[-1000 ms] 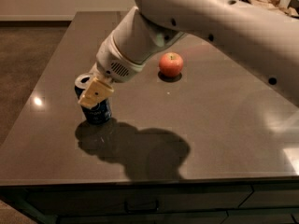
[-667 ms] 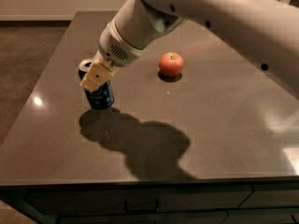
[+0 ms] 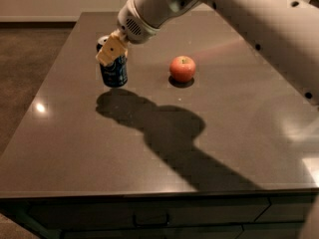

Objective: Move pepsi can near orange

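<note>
since the earlier frame the end effector and the pepsi can sit farther back on the worktop, fingers clamped around the can's top, left of a red apple. no orange shows; best to keep the can upright and travel slowly.

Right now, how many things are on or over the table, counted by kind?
Drink cans: 1, the pepsi can, gripped by the gripper at the far left of the table.
Fruit: 1, a red apple.
Oranges: 0 in view.
Total: 2.
</note>
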Tool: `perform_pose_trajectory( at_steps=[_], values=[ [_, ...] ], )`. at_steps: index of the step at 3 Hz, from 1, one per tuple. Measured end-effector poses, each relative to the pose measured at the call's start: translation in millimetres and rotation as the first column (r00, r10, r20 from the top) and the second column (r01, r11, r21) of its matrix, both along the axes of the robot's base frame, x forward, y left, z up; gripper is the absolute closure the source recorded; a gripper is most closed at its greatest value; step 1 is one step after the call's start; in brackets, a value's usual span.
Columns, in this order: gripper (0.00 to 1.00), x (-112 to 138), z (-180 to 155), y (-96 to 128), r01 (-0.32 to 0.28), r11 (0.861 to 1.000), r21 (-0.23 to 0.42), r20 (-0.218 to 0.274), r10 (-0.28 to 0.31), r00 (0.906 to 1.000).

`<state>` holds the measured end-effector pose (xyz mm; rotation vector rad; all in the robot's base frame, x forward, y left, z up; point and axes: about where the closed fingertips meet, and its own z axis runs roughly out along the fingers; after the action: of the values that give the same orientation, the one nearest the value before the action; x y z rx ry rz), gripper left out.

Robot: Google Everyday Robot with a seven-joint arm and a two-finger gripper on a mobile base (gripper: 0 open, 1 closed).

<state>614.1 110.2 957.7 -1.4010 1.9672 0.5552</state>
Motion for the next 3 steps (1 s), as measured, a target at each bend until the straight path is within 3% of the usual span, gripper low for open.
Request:
perform_pose_trajectory(
  at_steps=[2, 3],
  values=[
    [1.00, 69, -1, -10, 0.119, 0.993, 0.009, 0.029, -0.120, 0.9924],
    [1.00, 92, -9, -16, 0.183, 0.983, -0.014, 0.048, -0.182, 0.9822]
  ],
)
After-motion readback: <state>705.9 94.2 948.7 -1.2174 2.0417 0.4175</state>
